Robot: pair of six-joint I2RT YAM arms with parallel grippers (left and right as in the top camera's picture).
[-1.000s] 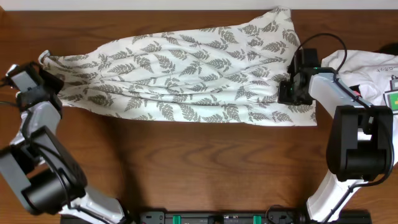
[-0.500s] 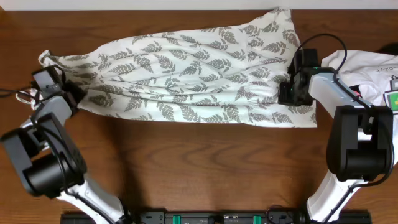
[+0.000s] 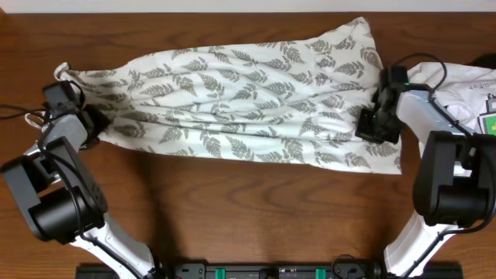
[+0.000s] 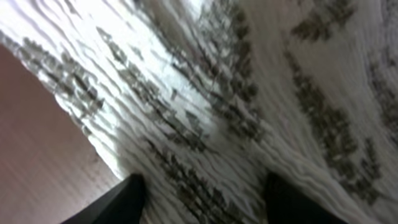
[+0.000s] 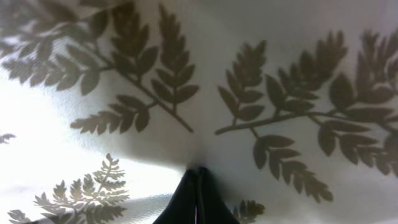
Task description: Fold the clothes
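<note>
Your right fingers (image 5: 186,200) are pressing tight together and pinching a small bit of the clothes (image 3: 240,116), so your right gripper (image 3: 377,124) is holding the cloth at its 3 o'clock end. Your left fingers (image 4: 127,200) are standing apart with bunched cloth sitting between them. I cannot tell if your left gripper (image 3: 91,124) is squeezing it or only sitting around it at the 9 o'clock end. The clothes are lying long and wrinkly across the table (image 3: 256,213), running from 9 o'clock to 3 o'clock on the far half. Here is what I think could be going wrong. The right pinch is looking small, so the thin cloth could be slipping out if you are pulling fast. If the left side is not really gripping, that end could be dragging and the fold could be coming out crooked. The plain white garment (image 3: 457,81) is lying just beside your right gripper at about 2 o'clock, so you could be catching it and pulling it along too. Counting now: you are working with two grippers, one leafy piece of clothes, one plain white garment with one small green tag (image 3: 490,122), and one table.
</note>
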